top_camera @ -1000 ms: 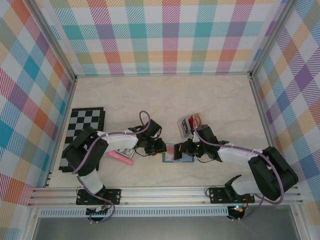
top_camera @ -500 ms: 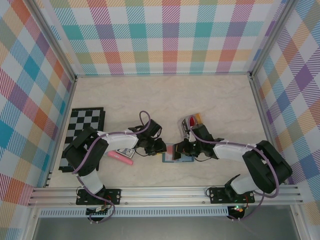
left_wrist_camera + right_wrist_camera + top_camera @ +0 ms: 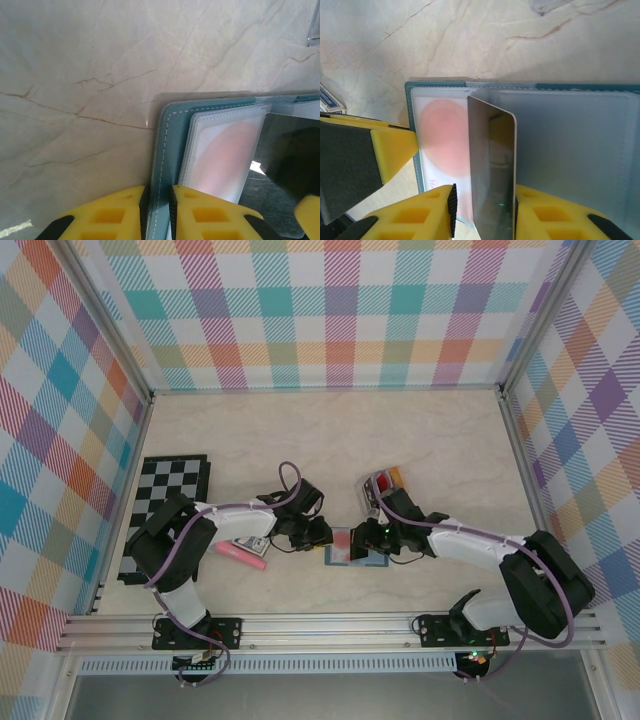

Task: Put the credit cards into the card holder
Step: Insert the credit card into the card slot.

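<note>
The teal card holder (image 3: 357, 550) lies open on the table. My left gripper (image 3: 322, 534) is part open over its left cover edge (image 3: 165, 150), with a gap between its pads. A red card (image 3: 442, 140) sits in the clear left sleeve. A dark grey credit card (image 3: 492, 170) stands on edge over the holder's fold, between the jaws of my right gripper (image 3: 484, 210). The jaws are open; the card leans on the right pad with a gap to the left pad. The other credit cards (image 3: 381, 485) lie fanned behind the right gripper (image 3: 368, 538).
A pink stick (image 3: 242, 555) and a blue-and-white playing-card box (image 3: 250, 544) lie left of the holder under the left arm. A folded chessboard (image 3: 165, 510) sits at the far left. Checked walls close in the table on three sides.
The right gripper's jaws have spread apart from the dark card, which now stands loose between them over the holder. The left gripper has stayed part open over the cover.
</note>
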### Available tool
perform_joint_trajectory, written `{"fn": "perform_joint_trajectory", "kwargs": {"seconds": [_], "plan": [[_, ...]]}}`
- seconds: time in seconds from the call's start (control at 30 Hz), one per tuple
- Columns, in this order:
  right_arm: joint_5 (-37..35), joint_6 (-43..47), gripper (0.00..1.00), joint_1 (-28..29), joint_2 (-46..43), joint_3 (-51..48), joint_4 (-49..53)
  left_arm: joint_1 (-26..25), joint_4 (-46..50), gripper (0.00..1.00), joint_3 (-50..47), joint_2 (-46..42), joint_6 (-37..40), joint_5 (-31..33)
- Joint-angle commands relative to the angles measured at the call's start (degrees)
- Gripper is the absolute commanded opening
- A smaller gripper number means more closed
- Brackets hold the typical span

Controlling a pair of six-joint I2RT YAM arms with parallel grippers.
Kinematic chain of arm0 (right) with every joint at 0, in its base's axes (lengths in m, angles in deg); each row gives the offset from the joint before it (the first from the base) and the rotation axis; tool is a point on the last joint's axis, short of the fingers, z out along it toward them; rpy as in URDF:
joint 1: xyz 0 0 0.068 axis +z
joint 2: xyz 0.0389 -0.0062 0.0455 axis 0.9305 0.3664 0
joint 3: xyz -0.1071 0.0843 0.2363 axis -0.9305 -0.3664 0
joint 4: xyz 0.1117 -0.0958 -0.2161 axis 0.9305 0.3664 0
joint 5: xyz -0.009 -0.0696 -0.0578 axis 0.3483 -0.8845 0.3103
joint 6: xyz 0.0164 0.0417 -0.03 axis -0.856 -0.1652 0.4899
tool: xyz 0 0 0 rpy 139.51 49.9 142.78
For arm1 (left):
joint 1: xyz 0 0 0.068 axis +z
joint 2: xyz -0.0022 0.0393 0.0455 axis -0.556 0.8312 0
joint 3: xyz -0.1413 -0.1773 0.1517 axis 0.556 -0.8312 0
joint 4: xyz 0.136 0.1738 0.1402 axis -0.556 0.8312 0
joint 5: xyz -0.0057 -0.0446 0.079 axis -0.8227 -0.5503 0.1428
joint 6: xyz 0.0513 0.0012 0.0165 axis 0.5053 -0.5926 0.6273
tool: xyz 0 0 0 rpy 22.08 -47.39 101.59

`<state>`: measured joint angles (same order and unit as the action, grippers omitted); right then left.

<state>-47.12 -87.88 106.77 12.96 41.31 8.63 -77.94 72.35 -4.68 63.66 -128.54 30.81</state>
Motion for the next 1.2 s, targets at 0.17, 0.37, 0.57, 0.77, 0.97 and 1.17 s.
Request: {"fn": "perform_joint_trajectory", "kwargs": {"seconds": [0.17, 0.37, 0.57, 0.77, 0.97, 1.17], "plan": [[-3.4, 0.9, 0.25, -0.1, 1.3, 2.0, 6.1, -1.1, -1.0, 0.21, 0.4, 1.8, 0.5, -0.5], [-1.0, 1.2, 0.13, -0.1, 4.0, 2.2, 3.6, -1.1, -0.7, 0.21, 0.3, 1.6, 0.5, -0.5], [3.2, 0.3, 0.10, -0.1, 6.9, 2.0, -0.6, -1.1, -0.8, 0.21, 0.3, 1.7, 0.5, -0.4], [6.2, 1.8, 0.09, -0.1, 9.0, 3.6, -1.3, -1.1, -0.9, 0.20, 0.4, 2.1, 0.5, -0.4], [9.3, 5.4, 0.11, 0.0, 9.8, 5.1, 0.0, -1.1, -0.8, 0.20, 0.5, 2.3, 0.7, -0.2], [2.7, 6.2, 0.24, 0.0, 9.2, 8.3, 8.1, -1.1, 0.1, 0.20, 1.1, 2.3, 1.3, 0.2]]}}
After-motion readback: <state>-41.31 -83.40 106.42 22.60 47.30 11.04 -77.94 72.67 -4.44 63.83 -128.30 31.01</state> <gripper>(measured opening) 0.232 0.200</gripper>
